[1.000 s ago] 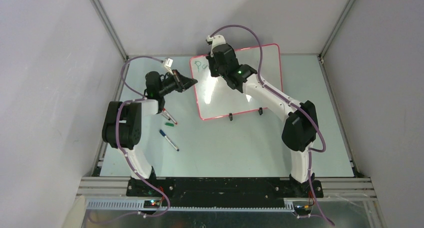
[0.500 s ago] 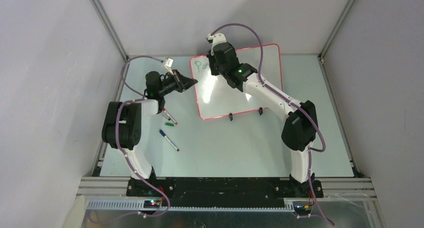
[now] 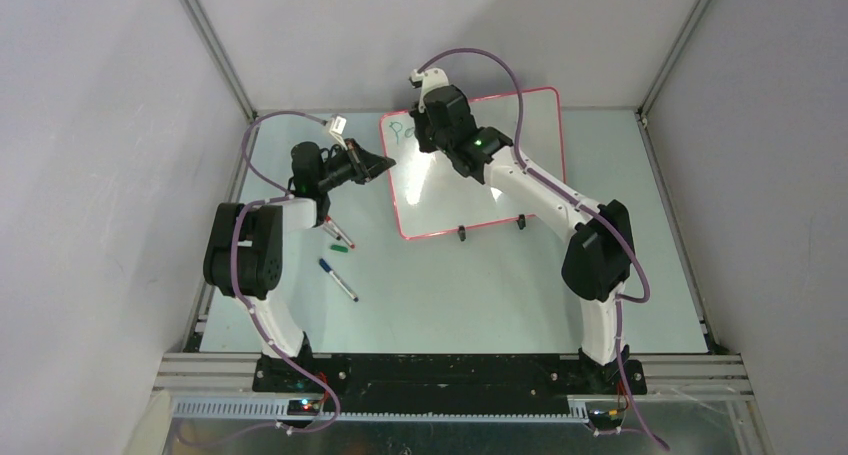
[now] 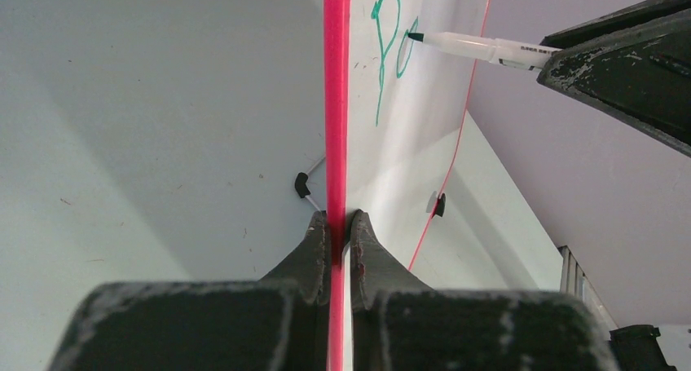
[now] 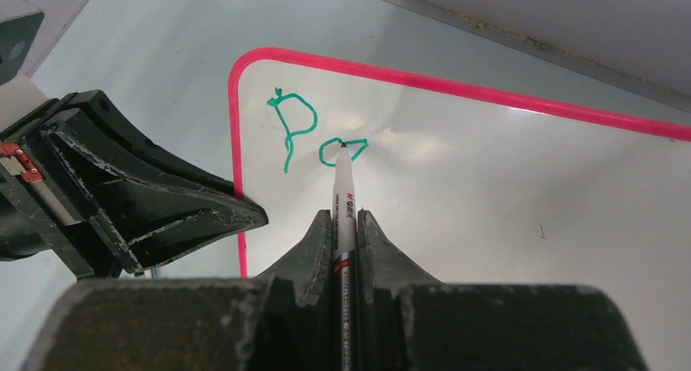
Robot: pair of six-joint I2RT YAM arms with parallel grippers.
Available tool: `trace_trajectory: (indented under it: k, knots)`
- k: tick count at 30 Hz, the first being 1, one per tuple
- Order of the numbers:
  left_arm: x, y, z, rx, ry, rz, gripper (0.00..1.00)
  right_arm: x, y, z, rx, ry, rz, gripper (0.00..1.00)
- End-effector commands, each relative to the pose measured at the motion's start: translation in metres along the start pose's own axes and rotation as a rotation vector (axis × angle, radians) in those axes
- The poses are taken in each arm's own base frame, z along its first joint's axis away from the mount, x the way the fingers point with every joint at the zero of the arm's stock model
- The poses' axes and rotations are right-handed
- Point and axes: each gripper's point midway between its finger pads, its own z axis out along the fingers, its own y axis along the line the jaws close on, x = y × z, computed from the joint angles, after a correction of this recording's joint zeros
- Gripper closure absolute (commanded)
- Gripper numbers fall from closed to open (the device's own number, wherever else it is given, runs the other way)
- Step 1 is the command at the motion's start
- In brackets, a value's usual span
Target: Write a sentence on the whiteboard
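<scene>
The whiteboard (image 3: 450,190) stands tilted at the back of the table, white with a red-pink rim. My left gripper (image 3: 382,161) is shut on its left rim (image 4: 336,102), jaws pinching the edge (image 4: 338,220). My right gripper (image 3: 427,140) is shut on a white marker (image 5: 342,193), held between the fingers (image 5: 345,216). The marker's tip touches the board at the top of a green "o". The sentence (image 5: 303,134) reads only "P" and an "o" in thin green strokes near the board's top left corner, also visible as letters (image 4: 385,53) beside the marker (image 4: 481,46).
Loose markers lie on the table left of the board: a red-capped one (image 3: 339,241) and a blue-capped one (image 3: 338,280). The board's two black feet (image 3: 462,235) (image 3: 520,221) rest on the table. Grey walls enclose the table on three sides.
The right gripper with the marker has shifted very slightly at the board's top left. The left arm and the board have stayed still.
</scene>
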Motion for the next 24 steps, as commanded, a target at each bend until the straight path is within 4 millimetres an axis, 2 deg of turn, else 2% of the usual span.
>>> trace_trajectory:
  k: [1,8,9,10,11,12,13,14,15,17,21,24]
  knots:
    - [-0.013,-0.013,0.007,0.012,-0.024,0.108,1.00,-0.021,0.009,-0.002,-0.030,-0.049,-0.003,1.00]
    - [-0.013,-0.013,0.007,0.011,-0.022,0.105,1.00,-0.025,0.011,-0.011,-0.043,-0.066,-0.007,1.00]
    - [-0.013,-0.012,0.007,0.010,-0.022,0.106,1.00,-0.034,0.010,-0.019,-0.043,-0.090,-0.003,1.00]
    - [-0.013,-0.013,0.007,0.010,-0.023,0.106,1.00,-0.031,0.010,-0.020,-0.045,-0.096,-0.003,1.00]
    - [-0.013,-0.012,0.007,0.009,-0.022,0.104,1.00,-0.041,0.010,-0.031,-0.054,-0.125,0.004,1.00]
    - [-0.013,-0.012,0.007,0.009,-0.022,0.104,1.00,-0.037,0.010,-0.032,-0.062,-0.129,0.005,1.00]
    - [-0.013,-0.012,0.007,0.010,-0.021,0.104,1.00,-0.046,0.009,-0.042,-0.068,-0.157,0.011,1.00]
    - [-0.013,-0.013,0.007,0.011,-0.022,0.104,1.00,-0.042,0.008,-0.043,-0.073,-0.158,0.012,1.00]
    - [-0.013,-0.012,0.007,0.010,-0.021,0.101,1.00,-0.048,0.006,-0.050,-0.073,-0.176,0.017,1.00]
    - [-0.013,-0.012,0.007,0.011,-0.022,0.099,1.00,-0.046,0.001,-0.055,-0.068,-0.181,0.023,1.00]
    - [-0.014,-0.012,0.007,0.007,-0.025,0.099,0.91,-0.042,-0.012,-0.058,-0.041,-0.175,0.034,1.00]
    - [-0.013,-0.011,0.007,0.000,-0.027,0.099,0.76,-0.037,-0.022,-0.054,-0.024,-0.161,0.040,1.00]
